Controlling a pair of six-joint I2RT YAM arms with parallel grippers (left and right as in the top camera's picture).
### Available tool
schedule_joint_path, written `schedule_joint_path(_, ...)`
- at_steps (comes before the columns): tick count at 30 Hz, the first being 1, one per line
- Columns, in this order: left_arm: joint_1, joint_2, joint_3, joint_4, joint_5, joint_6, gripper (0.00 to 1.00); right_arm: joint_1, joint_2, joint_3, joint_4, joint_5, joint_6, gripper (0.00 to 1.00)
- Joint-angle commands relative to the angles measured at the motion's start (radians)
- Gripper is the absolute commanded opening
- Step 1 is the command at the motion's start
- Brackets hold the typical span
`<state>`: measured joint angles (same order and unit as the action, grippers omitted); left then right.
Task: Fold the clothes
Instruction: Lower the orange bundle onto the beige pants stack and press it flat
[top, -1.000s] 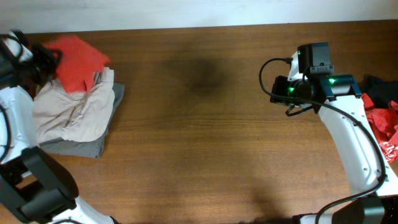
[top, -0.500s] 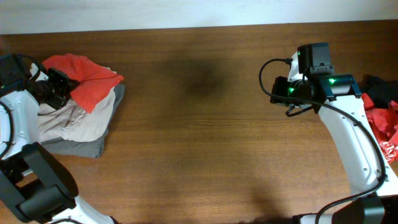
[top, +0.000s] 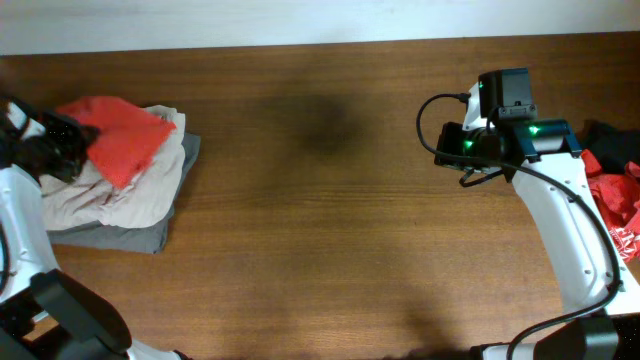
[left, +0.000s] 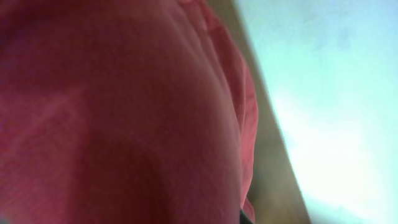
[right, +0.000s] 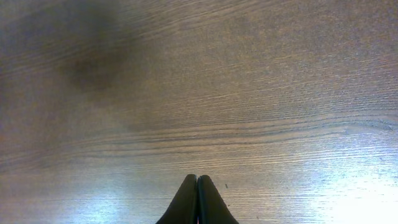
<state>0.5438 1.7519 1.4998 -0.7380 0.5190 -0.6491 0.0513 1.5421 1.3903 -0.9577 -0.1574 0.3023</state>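
Observation:
A folded orange-red shirt (top: 125, 135) lies on top of a stack of clothes at the table's left end, over a beige garment (top: 110, 195) and a grey one (top: 135, 235). My left gripper (top: 62, 140) is at the shirt's left edge, shut on its cloth. Red fabric (left: 124, 112) fills most of the left wrist view and hides the fingers. My right gripper (right: 198, 180) is shut and empty, hovering over bare wood right of centre; from overhead the right gripper (top: 447, 147) points left. A crumpled red white-printed shirt (top: 615, 205) and a black garment (top: 610, 135) lie at the right edge.
The wooden table (top: 320, 220) stretches between the two piles. A dark patch (top: 320, 120) marks the wood near the back. A pale wall (top: 320, 20) runs behind the table's far edge. The right arm's cable (top: 428, 120) loops out beside its wrist.
My left gripper has swung the orange-red shirt from the stack's back-left corner out over it, then drawn back left, and the shirt now lies flatter on top. The right arm has not moved.

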Motion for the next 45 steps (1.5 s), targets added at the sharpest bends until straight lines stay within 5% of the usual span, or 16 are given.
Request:
schedule_joint_path(1,0.003,-0.013,-0.085,-0.006,-0.050,-0.002,0.00,0.002,0.003,0.003,0.003,0.016,-0.010,0.04)
schedule_joint_path(10,0.027,-0.019,-0.187,0.054,-0.113,0.063,0.02,0.003,0.003,0.003,-0.002,0.014,-0.018,0.04)
schedule_joint_path(17,0.027,-0.027,-0.187,0.076,-0.087,0.063,0.03,0.116,0.003,0.003,-0.027,-0.010,-0.164,0.04)
schedule_joint_path(19,0.028,-0.027,-0.187,0.043,-0.121,0.062,0.17,0.146,0.003,0.003,-0.022,0.021,-0.163,0.04)
schedule_joint_path(20,0.029,-0.027,-0.187,0.014,-0.128,0.063,0.34,0.155,0.003,0.003,-0.018,0.019,-0.163,0.04)
schedule_joint_path(23,0.041,-0.035,-0.187,-0.054,-0.071,0.063,0.51,0.158,0.003,0.003,-0.014,0.020,-0.129,0.04)
schedule_joint_path(29,0.101,-0.173,-0.186,-0.060,0.216,0.063,0.54,0.157,0.003,0.003,-0.011,0.024,-0.130,0.04)
schedule_joint_path(36,0.157,-0.425,-0.186,-0.045,0.145,0.063,0.75,0.157,0.003,0.003,0.000,0.024,-0.130,0.04)
schedule_joint_path(41,0.132,-0.520,-0.186,0.085,-0.046,0.164,0.72,0.157,0.003,0.003,0.015,0.024,-0.129,0.04)
schedule_joint_path(45,0.064,-0.454,-0.187,0.192,-0.153,0.305,0.38,0.157,0.003,0.003,0.038,0.023,-0.128,0.04)
